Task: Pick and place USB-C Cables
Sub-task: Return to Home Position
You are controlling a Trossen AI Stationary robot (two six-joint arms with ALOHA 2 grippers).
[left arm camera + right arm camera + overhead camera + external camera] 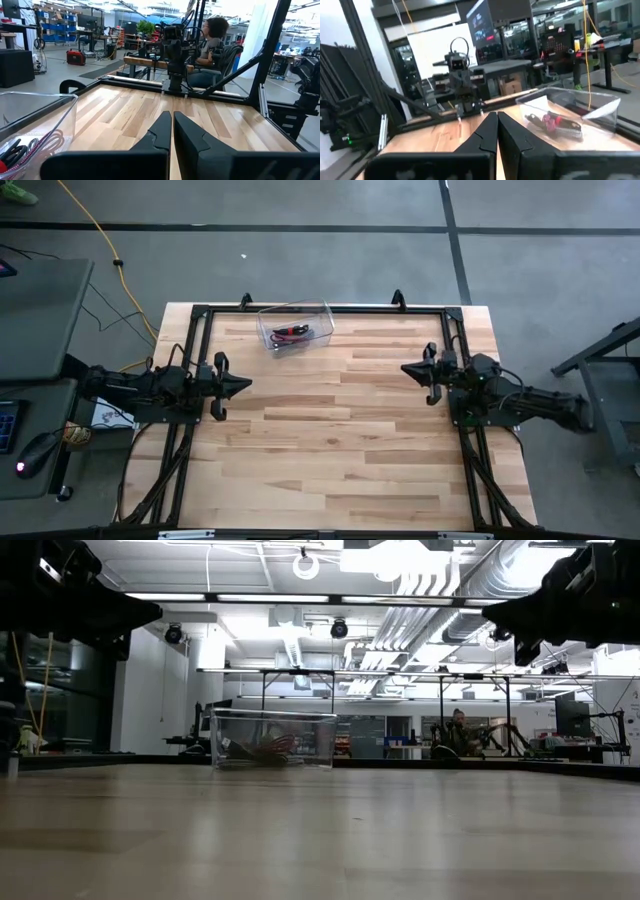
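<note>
Short, thin bundled red, black and pink USB-C cables (290, 335) lie in a clear plastic bin (323, 320) near the wooden counter (330, 450) edge, likely light, floppy, best pinched mid-bundle; left pincer (245, 385) and right pincer (405, 368) are closed, empty, well apart.

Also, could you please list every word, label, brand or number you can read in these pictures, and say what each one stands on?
No text can be read in any view.
On the monitor behind the table, right wrist view: lit content, too blurred to read.
On the small screen on the desk beside the table, high view: too small to read.
On the transparent bin and the cables in it: no label visible.
</note>
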